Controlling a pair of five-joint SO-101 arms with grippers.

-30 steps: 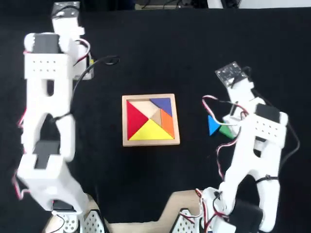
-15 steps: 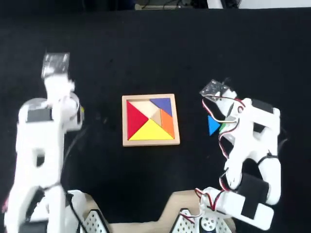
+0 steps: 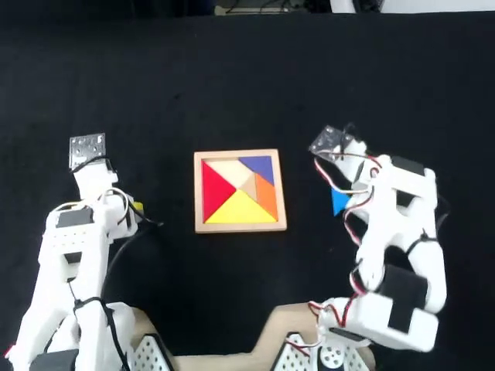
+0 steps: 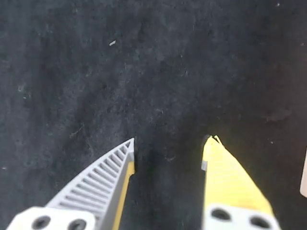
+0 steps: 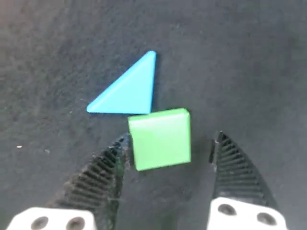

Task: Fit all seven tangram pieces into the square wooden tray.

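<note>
**Q:** Where is the tray, and which way do its pieces point?

**A:** The square wooden tray point(image 3: 240, 227) lies mid-table on the black table point(image 3: 232, 77), its sides square to the table's edges. Inside, a red triangle point(image 3: 215, 189) has its long edge along the left wall and its tip toward the middle. A yellow triangle point(image 3: 241, 209) has its long edge along the near wall. An orange piece point(image 3: 267, 197) sits by the right wall, and a violet-blue triangle sits in the far-right corner. The far-left corner is pale wood; I cannot tell whether that is a piece or bare floor.

**Q:** And outside the tray?

**A:** Two pieces lie flat on the cloth to the tray's right, apart from it. A blue triangle point(image 5: 127, 91) sits just left of a green square point(image 5: 159, 139), one short edge facing the square's side. They touch or nearly touch; I cannot tell which.

**Q:** How are the arms posed?

**A:** The right arm point(image 3: 398, 209) folds up from its near-edge base, elbow bent, head angled down over those two pieces. The right gripper point(image 5: 171, 140) is spread wide astride the green square — one jaw just beside its edge, the other apart from it — gripping nothing. The left arm point(image 3: 73, 247) stretches forward left of the tray, well apart from it. The left gripper point(image 4: 171, 140) is also spread, over bare cloth.

**Q:** Any writing?

**A:** A speckled grey plate point(image 3: 87, 149) tops each arm's head; its pattern is too small to read.
</note>
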